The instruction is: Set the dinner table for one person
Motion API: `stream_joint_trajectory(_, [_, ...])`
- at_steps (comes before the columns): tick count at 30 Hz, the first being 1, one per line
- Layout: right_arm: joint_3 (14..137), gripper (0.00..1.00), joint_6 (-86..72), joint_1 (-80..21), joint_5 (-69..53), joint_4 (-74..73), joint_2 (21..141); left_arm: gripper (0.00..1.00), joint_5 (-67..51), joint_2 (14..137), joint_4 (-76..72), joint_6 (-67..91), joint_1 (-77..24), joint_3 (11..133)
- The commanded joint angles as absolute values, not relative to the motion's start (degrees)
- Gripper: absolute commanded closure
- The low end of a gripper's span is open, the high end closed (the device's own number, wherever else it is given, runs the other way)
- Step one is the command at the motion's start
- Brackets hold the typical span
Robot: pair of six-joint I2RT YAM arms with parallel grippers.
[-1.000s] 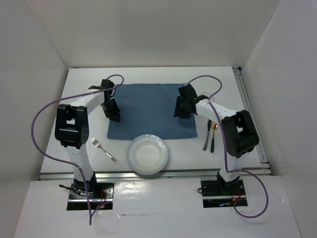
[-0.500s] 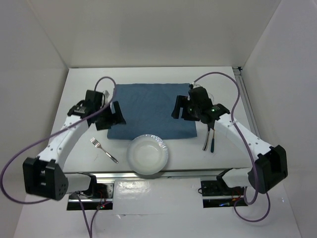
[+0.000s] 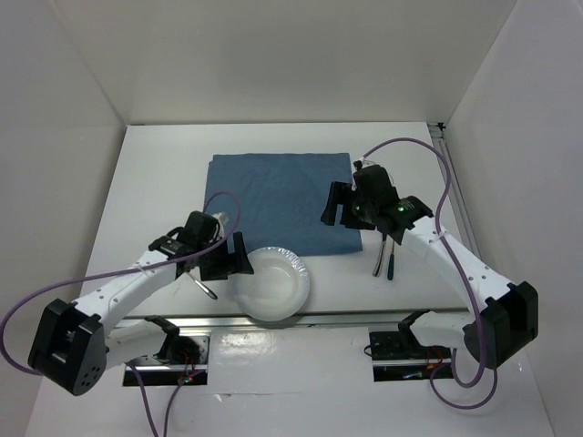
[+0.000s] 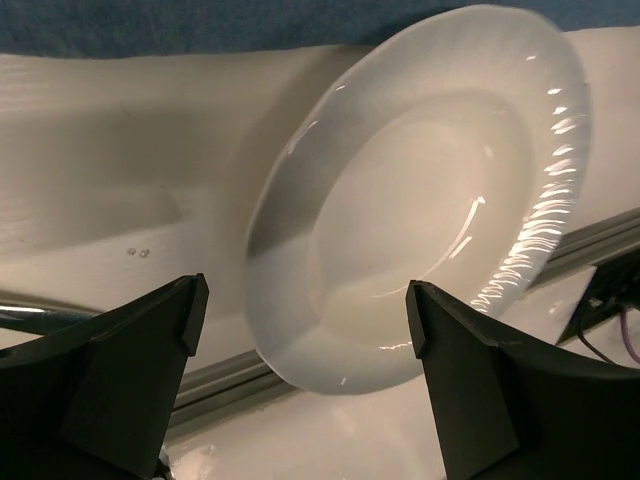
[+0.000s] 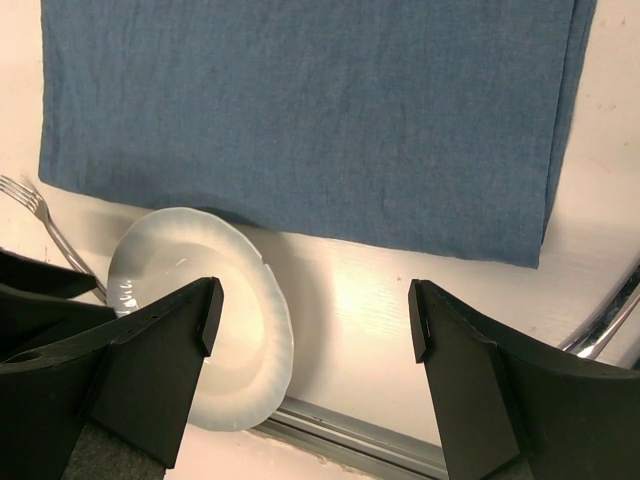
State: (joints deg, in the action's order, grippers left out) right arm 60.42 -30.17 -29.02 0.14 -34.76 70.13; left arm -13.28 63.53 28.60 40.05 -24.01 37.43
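white dinner table (image 3: 155, 182), blue cloth mat (image 3: 273, 196) at centre, white plate (image 3: 273, 284) near front edge, fork (image 5: 60, 238) left, cutlery (image 3: 387, 259) right

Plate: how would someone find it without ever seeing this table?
On the big white table, find the blue cloth mat. Just in front of it, by the near edge, lies the plate. It is the only round, shiny white thing; the fork beside it is thin metal.

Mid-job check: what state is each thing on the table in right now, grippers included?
blue mat: spread flat on the dinner table.
plate: upright, empty, on the table at the mat's near edge.
fork: lying left of plate, partly hidden.
two utensils: lying right of mat, partly hidden.
left gripper: open, empty, beside plate.
right gripper: open, empty, over mat's right side.
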Motion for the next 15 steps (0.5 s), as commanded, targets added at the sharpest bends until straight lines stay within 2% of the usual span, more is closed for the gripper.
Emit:
stream_joint_trajectory(1, [63.02, 0.13, -30.32, -29.44, -0.09, -35.42, 68.91, 0.0, -11.43, 66.17, 22.42, 43.85, -26.27, 34.28])
stream_joint_trajectory(7, [63.02, 0.13, -30.32, -29.44, -0.09, -35.95, 67.85, 0.04, -8.26, 70.31, 17.94, 43.86, -30.05, 32.61])
stream_joint_trajectory(15, [63.02, 0.12, -30.32, -29.44, -0.62, -35.34, 67.85, 0.32, -11.69, 70.05, 11.07, 45.09, -31.11, 29.09])
